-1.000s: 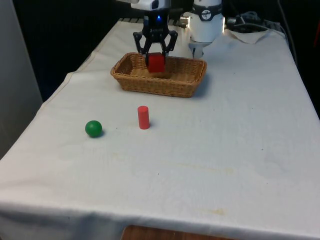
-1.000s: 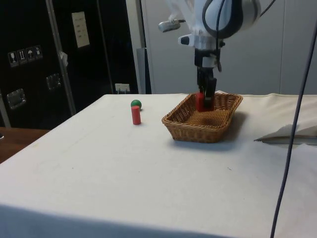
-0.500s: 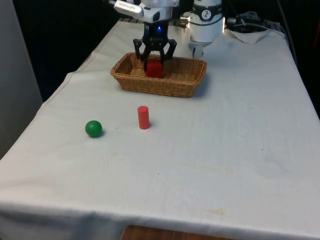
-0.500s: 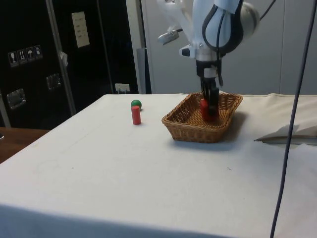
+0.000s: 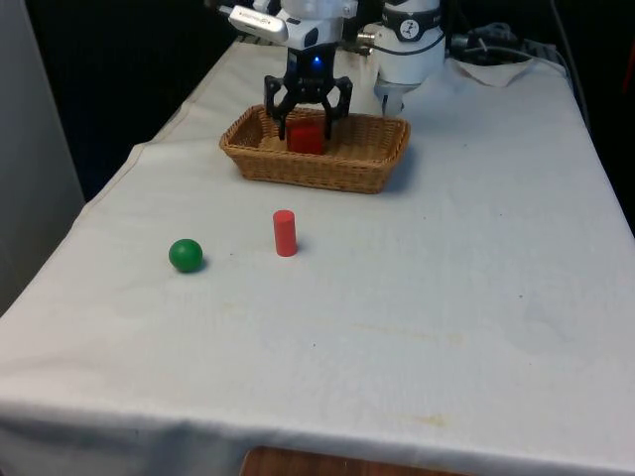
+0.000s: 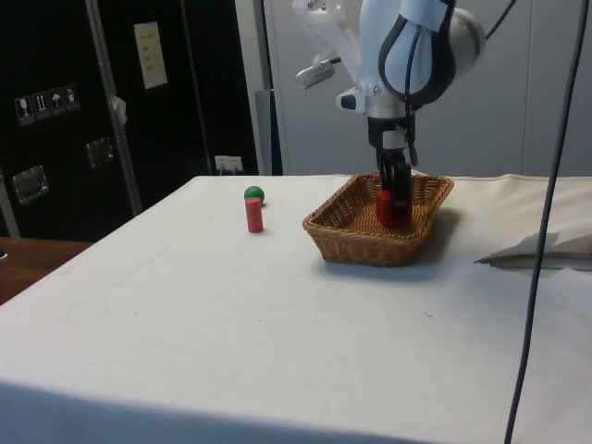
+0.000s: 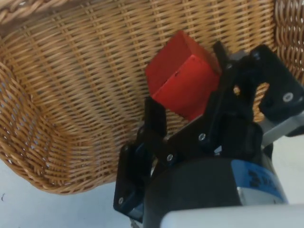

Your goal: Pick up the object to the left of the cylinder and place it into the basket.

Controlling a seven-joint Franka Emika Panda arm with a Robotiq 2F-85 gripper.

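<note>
Inside basket (image 5: 369,169): red cube (image 5: 305,137), flat on a face, no long axis.
Fingers (image 7: 155,115): spread, flanking cube, not gripping.
Tabletop (image 5: 446,288): red cylinder (image 5: 285,233), green ball (image 5: 186,255).
Wrist view: cube looks turned.

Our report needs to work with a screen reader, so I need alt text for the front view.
A black gripper hangs over a red cube that sits inside a wicker basket at the far end of a white-clothed table. Nearer the camera, a red cylinder stands upright, with a green ball apart from it on the front view's left.
</note>
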